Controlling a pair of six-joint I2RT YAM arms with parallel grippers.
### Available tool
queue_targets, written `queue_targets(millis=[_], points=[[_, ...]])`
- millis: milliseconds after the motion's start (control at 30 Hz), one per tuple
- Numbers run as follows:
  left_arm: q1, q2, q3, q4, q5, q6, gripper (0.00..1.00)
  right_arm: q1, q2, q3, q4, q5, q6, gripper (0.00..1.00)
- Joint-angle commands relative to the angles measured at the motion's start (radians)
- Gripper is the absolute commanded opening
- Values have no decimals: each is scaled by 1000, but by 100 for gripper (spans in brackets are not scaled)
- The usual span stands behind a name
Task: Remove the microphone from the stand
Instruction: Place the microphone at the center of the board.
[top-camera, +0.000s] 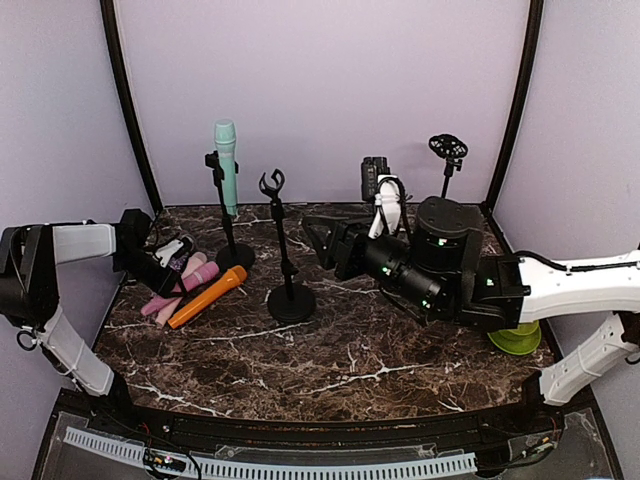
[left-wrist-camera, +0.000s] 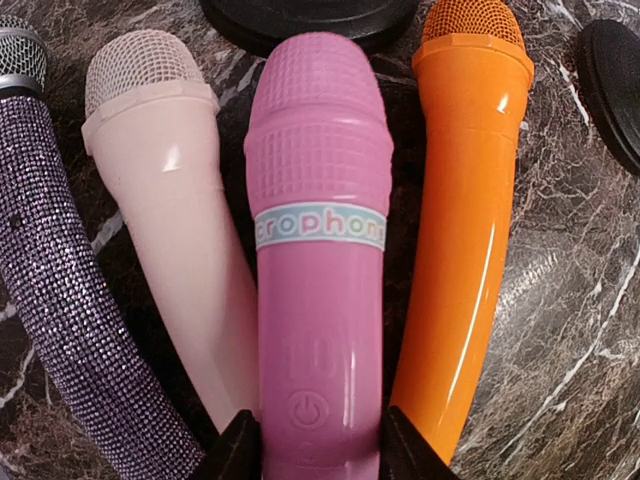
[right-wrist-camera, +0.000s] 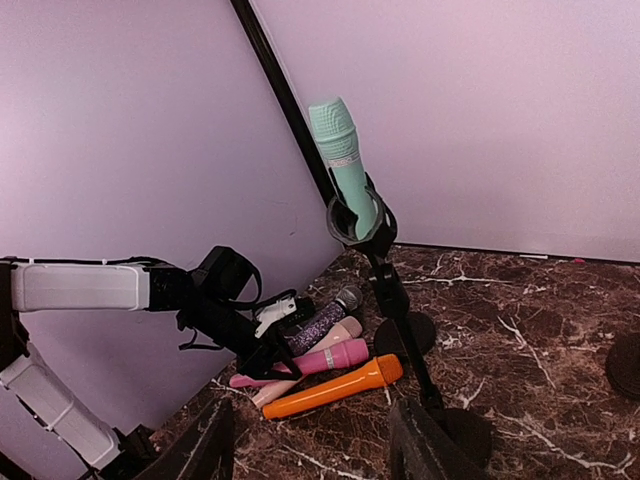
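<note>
Marble table (top-camera: 350, 350), mint microphone (top-camera: 227, 165) upright in left stand (top-camera: 228, 222) clip

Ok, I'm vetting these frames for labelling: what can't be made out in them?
- Left wrist view: the tail of the pink microphone runs off the bottom edge. Whether the left jaws flanking it touch it is unclear.
- Top view: the green object at right is mostly hidden by the right arm.
</note>
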Motion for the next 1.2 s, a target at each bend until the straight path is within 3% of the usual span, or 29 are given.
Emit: queue_targets(millis=[0, 467, 700, 900, 1167], points=[[-8, 2, -7, 19, -37, -27, 41, 4, -41, -14, 22, 34, 11, 53], [-18, -31, 5, -10, 10, -53, 41, 5, -46, -80, 9, 45, 35, 53], [-21, -80, 45, -70, 60, -51, 41, -41, 14, -120, -2, -48, 80, 54], [-37, -213, 89, -158, 317, -29, 44, -115, 103, -136, 24, -204, 96, 52], [-58, -300, 77, -189, 599, -8, 46, -120, 286, -29, -23, -147, -138, 57]])
